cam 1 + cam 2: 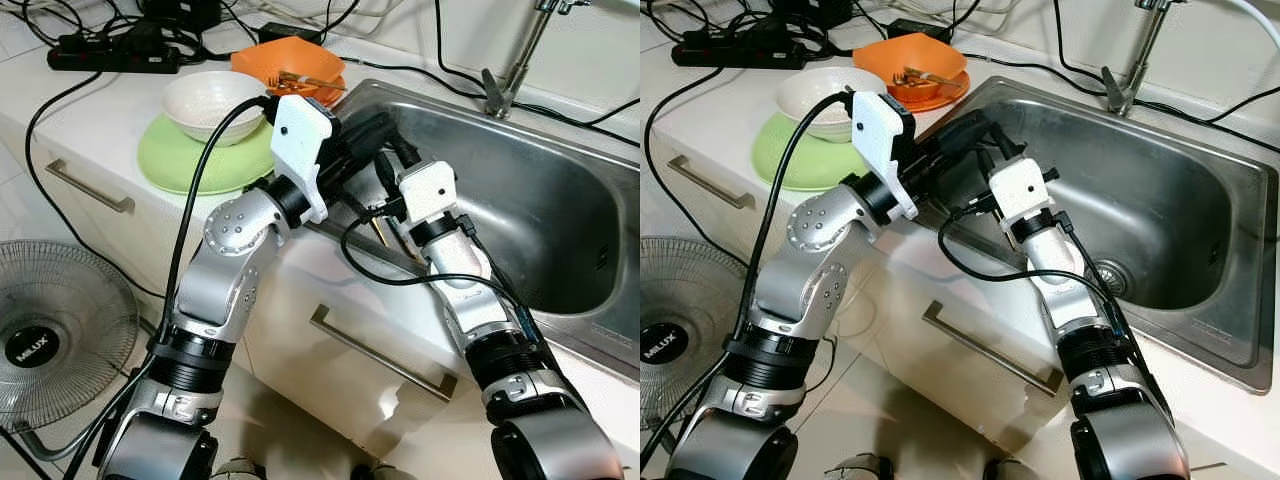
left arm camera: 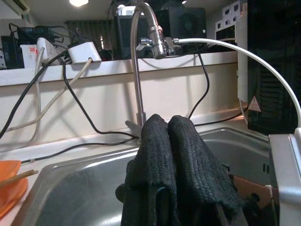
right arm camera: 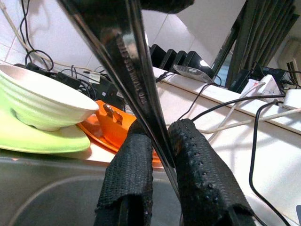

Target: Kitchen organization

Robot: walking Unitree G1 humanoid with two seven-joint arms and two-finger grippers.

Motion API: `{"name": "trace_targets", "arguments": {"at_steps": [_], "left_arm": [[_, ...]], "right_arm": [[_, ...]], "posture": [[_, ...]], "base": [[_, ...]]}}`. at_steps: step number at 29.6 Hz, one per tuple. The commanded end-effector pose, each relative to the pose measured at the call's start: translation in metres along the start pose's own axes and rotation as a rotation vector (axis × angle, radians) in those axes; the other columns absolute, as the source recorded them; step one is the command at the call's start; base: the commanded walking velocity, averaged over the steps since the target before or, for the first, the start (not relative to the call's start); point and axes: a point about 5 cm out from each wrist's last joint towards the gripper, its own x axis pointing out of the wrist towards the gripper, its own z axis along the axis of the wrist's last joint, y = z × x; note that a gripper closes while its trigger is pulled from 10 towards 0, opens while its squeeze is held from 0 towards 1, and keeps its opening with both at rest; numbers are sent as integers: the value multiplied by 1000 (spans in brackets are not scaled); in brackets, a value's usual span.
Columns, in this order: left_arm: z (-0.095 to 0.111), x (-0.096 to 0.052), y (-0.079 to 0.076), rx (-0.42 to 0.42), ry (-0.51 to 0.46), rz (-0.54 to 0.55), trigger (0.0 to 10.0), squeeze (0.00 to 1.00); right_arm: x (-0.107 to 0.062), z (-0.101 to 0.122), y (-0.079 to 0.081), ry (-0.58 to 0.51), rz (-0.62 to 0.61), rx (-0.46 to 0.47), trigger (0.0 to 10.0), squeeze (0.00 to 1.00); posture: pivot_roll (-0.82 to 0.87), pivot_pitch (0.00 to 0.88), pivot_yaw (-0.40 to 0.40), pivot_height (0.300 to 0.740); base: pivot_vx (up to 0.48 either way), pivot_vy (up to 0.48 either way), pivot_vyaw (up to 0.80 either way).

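My right gripper (image 3: 162,129) is shut on a long, dark, flat metal utensil (image 3: 136,70) that runs up between its fingers (image 3: 195,155). It hovers at the left rim of the steel sink (image 1: 540,215). My left gripper (image 2: 167,123) is beside it over the same rim, its two fingers (image 2: 153,155) pressed shut with nothing between them, pointing toward the faucet (image 2: 137,70). On the counter to the left, a white bowl (image 1: 213,100) sits on a green plate (image 1: 185,160). Behind them an orange bowl (image 1: 290,62) rests on an orange plate (image 1: 325,92) with cutlery in it.
Black cables and a power strip (image 1: 110,55) lie along the back of the counter. A floor fan (image 1: 50,340) stands at the lower left. Drawer handles (image 1: 380,355) face me below the counter edge. The faucet (image 1: 518,60) rises behind the sink.
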Motion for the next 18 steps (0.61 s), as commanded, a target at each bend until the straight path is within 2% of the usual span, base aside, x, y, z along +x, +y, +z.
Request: {"name": "trace_targets", "arguments": {"at_steps": [1,15,16,18], "left_arm": [[-7,-2,0,-5,44,-6,10000,0],[-11,-2,0,0,71,5,10000,0],[-12,-2,1,-1,73,10,10000,1000],[-13,-2,2,-2,84,15,10000,1000]], "right_arm": [[-4,-2,-3,-1,-43,32,0,0],[-5,-2,-2,-1,-40,35,0,0],[-5,-2,-2,-1,-40,35,0,0],[-4,-3,-3,2,-42,36,0,0]], "posture": [[118,87,-14,740],[118,86,-15,740],[119,86,-16,740],[119,86,-16,740]], "base": [[0,0,0],[0,0,0],[0,0,0],[0,0,0]]}}
